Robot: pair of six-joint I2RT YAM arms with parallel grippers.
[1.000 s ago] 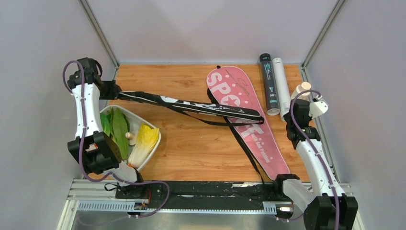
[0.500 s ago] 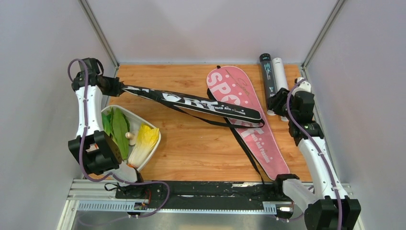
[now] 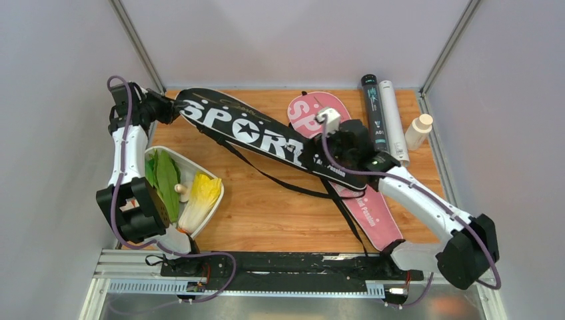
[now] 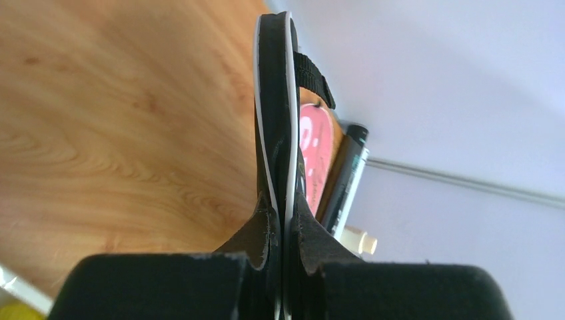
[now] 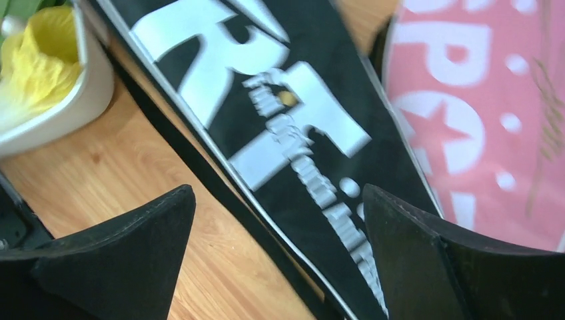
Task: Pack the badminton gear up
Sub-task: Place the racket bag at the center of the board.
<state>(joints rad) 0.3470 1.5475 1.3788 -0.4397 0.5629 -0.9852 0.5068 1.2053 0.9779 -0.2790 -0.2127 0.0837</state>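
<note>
The black racket bag (image 3: 250, 133) has rolled from edge-on to face-up. It now stretches from the far left toward the centre, overlapping the pink racket bag (image 3: 373, 217). The left gripper (image 4: 283, 213) is clamped on its far-left end. The right gripper (image 5: 276, 193) has swung in from the far right and hangs over the narrow end, jaws wide apart and holding nothing; it probably isn't touching yet. A release by the left gripper looks near.

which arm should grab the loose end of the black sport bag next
Right. The right pincer hangs open over the narrow end of the black bag, where it crosses the pink bag. The left pincer is shut on that bag's wide end, so it is not free.
</note>
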